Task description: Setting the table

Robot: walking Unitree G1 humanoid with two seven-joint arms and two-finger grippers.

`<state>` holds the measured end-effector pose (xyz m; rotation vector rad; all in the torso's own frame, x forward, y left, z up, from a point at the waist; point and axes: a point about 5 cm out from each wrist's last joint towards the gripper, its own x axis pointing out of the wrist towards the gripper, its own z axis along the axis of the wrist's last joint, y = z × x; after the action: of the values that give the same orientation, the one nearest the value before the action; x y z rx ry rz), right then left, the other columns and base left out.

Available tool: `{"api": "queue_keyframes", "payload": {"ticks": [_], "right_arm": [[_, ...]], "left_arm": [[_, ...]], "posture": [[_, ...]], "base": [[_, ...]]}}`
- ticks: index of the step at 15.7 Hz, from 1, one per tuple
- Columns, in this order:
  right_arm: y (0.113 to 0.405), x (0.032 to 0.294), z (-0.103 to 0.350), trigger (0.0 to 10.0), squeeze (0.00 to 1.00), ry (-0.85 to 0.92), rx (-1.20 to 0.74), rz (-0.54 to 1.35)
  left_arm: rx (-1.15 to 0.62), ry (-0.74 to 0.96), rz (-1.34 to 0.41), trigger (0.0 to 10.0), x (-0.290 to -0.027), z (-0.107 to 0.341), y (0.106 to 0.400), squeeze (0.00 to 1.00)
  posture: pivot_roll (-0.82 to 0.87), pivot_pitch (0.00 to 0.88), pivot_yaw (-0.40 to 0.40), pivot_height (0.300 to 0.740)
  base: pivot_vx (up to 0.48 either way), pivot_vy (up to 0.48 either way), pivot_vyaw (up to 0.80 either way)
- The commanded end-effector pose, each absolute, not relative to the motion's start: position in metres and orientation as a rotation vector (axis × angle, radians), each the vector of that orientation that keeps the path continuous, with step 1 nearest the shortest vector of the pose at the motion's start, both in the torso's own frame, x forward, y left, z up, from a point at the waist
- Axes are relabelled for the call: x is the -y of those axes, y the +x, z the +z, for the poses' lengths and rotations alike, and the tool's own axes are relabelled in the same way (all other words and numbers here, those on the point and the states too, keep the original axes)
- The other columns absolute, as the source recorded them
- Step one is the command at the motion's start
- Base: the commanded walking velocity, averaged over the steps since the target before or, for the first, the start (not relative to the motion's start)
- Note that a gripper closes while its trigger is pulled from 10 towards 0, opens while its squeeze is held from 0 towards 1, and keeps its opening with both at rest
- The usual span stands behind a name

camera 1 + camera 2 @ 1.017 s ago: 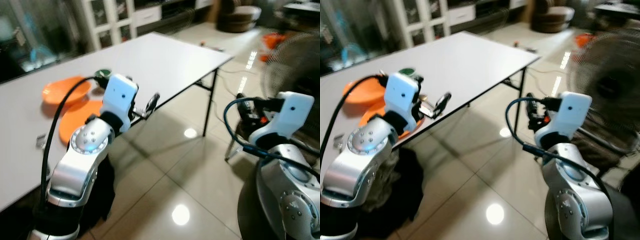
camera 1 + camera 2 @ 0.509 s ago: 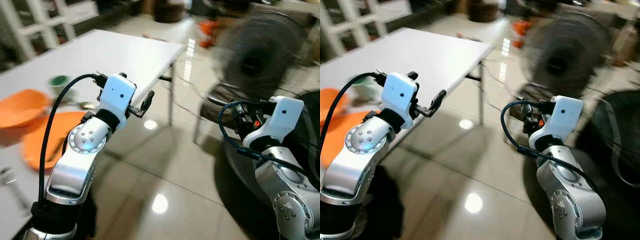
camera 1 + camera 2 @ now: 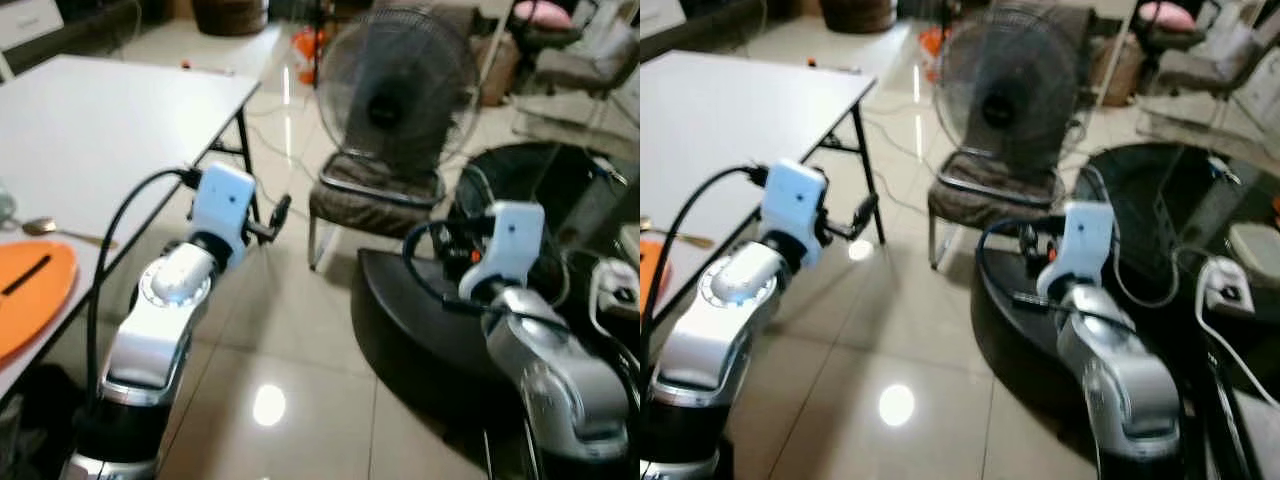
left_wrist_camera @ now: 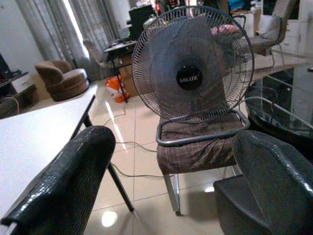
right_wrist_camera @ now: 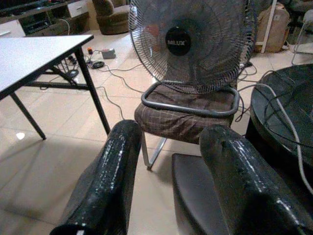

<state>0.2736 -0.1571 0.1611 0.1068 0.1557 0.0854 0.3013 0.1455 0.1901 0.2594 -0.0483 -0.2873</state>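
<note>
The white table (image 3: 110, 110) stands to my left. An orange plate (image 3: 35, 300) with a dark stick on it lies at its near edge, and a spoon (image 3: 45, 229) lies just beyond the plate. My left gripper (image 3: 279, 214) is held out past the table's edge over the floor; its fingers (image 4: 73, 181) stand open with nothing between them. My right gripper (image 3: 457, 250) is raised in front of a low black table (image 3: 400, 320). In the right wrist view its fingers (image 5: 110, 181) are also open and hold nothing.
A large standing fan (image 3: 397, 92) rests on a brown padded stool (image 3: 372, 200) straight ahead. Cables and a white power strip (image 3: 616, 284) lie on the black glass table. Cords (image 5: 100, 63) trail on the glossy tiled floor by the white table's leg (image 3: 247, 150).
The whole picture has swung right: the white table has slid to the left edge and the fan has slid toward the middle, and more of the black table shows. Both arms stay raised and open.
</note>
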Motion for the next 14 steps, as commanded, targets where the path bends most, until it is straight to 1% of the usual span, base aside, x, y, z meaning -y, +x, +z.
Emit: {"api": "queue_keyframes", "payload": {"ticks": [1, 4, 14], "right_arm": [[0.278, 0.161, 0.156, 10.0, 0.00, 0.075, -0.173, 0.090], [0.281, 0.156, 0.152, 10.0, 0.00, 0.024, -0.160, 0.136], [0.292, 0.156, 0.151, 10.0, 0.00, 0.027, -0.119, 0.153]], "left_arm": [[0.052, 0.243, -0.275, 10.0, -0.146, 0.192, 0.302, 0.00], [0.051, 0.242, -0.273, 10.0, -0.146, 0.192, 0.303, 0.00], [0.046, 0.239, -0.259, 10.0, -0.148, 0.192, 0.306, 0.00]], "posture": [[-0.02, 0.000, 0.013, 0.740], [-0.02, 0.000, 0.009, 0.740], [-0.01, 0.000, 0.012, 0.740]], "base": [[0.431, 0.000, 0.00], [0.456, 0.000, 0.00], [0.455, 0.000, 0.00]]}}
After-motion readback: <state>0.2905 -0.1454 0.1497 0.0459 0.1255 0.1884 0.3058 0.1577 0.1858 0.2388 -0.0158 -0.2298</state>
